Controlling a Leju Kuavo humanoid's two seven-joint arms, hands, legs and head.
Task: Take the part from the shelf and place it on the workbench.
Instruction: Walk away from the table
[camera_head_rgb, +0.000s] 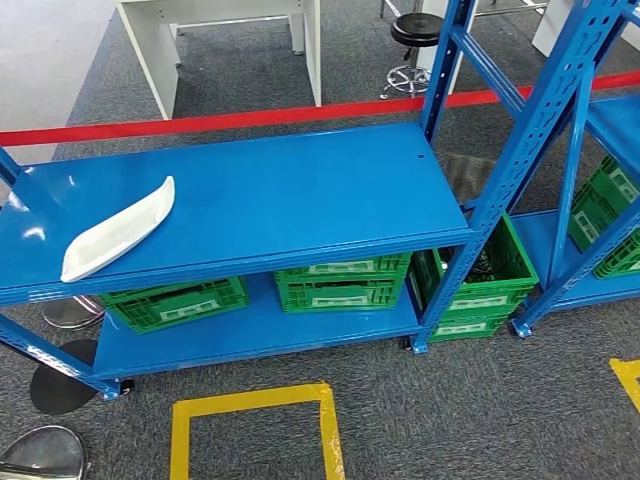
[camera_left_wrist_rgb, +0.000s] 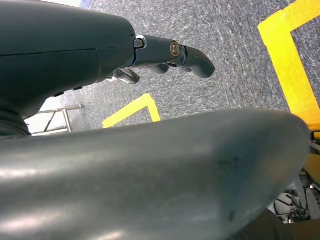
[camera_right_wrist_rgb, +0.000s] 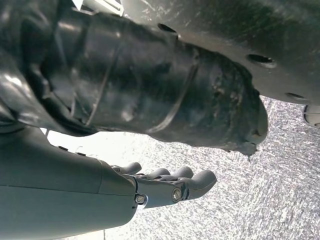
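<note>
Stood before a blue shelf (camera_head_rgb: 287, 190) on grey carpet (camera_head_rgb: 453, 410), with a red barrier tape (camera_head_rgb: 226, 120) stretched behind the shelf. Beyond the tape, a white table (camera_head_rgb: 162, 50) and a black stool (camera_head_rgb: 413, 30). In front of the shelf, a yellow tape square (camera_head_rgb: 253, 400) on the floor. Lay at the left end of the shelf's top board: the white part (camera_head_rgb: 117, 230), long and curved. Sat on the shelf's lower board: green crates. Stacked on the floor between this shelf and the next: more green crates, the top one holding dark cables. Hung over the carpet with nothing held, fingers stretched out: left hand (camera_left_wrist_rgb: 166, 52) and right hand (camera_right_wrist_rgb: 170, 185).
</note>
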